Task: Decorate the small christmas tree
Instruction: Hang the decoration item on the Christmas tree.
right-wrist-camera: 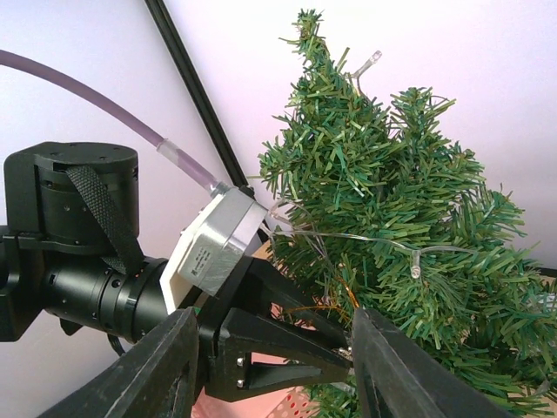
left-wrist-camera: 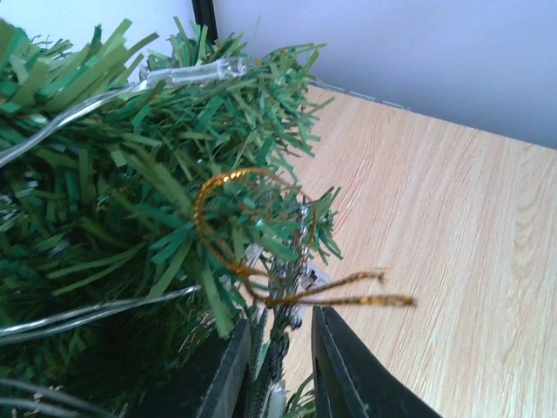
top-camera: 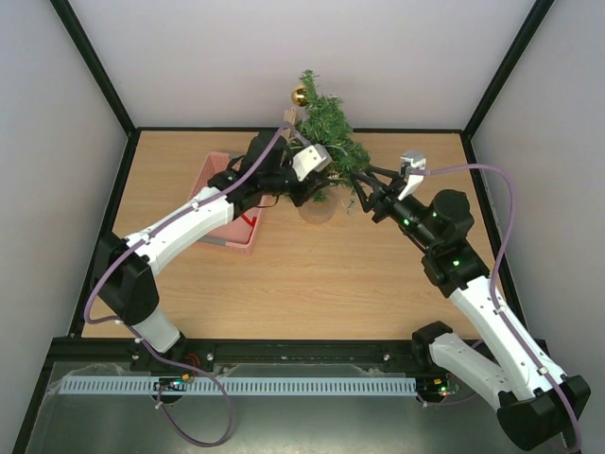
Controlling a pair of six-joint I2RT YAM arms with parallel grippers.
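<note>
Left gripper [left-wrist-camera: 283, 329] reaches into the lower branches of the small christmas tree [top-camera: 333, 132], which stands at the far middle of the table [top-camera: 312, 284]. Its jaws are narrow just under a gold thread loop [left-wrist-camera: 231, 174] slung over a branch tip, presumably to seat it, though we cannot tell whether they pinch anything. Our right gripper [right-wrist-camera: 274, 324] hangs spread and empty beside the opposite flank, likely to steady the tree; we judge room tight toward the back wall and the pink basket [top-camera: 210, 175], freer toward us.
</note>
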